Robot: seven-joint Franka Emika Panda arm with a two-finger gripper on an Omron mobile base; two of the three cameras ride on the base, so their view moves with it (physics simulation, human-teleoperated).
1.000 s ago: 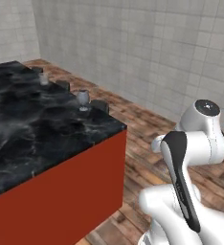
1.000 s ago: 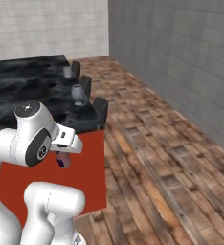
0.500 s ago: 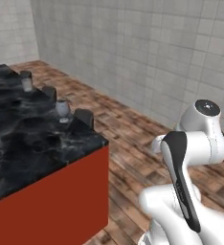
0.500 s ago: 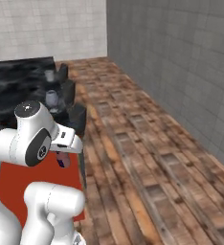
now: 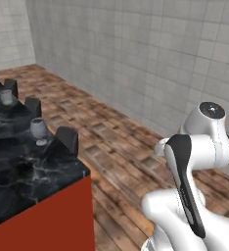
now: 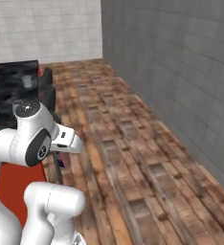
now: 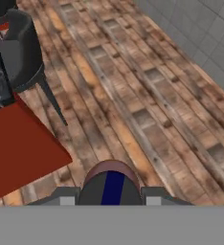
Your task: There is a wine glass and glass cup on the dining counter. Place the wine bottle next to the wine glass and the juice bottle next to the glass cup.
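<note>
My gripper [image 7: 113,195] is shut on the juice bottle [image 7: 112,178], whose pink-red body and dark blue cap show between the grey fingertips [image 7: 66,197]. From the right the small bottle [image 6: 61,161] hangs under my hand, over the wood floor beside the dining counter [image 6: 11,87]. On the counter's black marble top [image 5: 18,166] a stemmed wine glass [image 5: 38,130] stands near the right edge. Farther back stands the glass cup [image 5: 7,96]. The wine bottle is out of view.
Dark stools [image 5: 67,139] [image 5: 33,106] line the counter's right side, and one stool [image 7: 19,48] stands close ahead of my hand. The counter's red side [image 7: 23,143] is at my left. Wood floor [image 6: 133,143] runs to the grey tiled wall [image 5: 150,59].
The whole picture has shifted, so the base has moved: the counter has slid toward the left edge of both base views. The gripper stays shut on the juice bottle.
</note>
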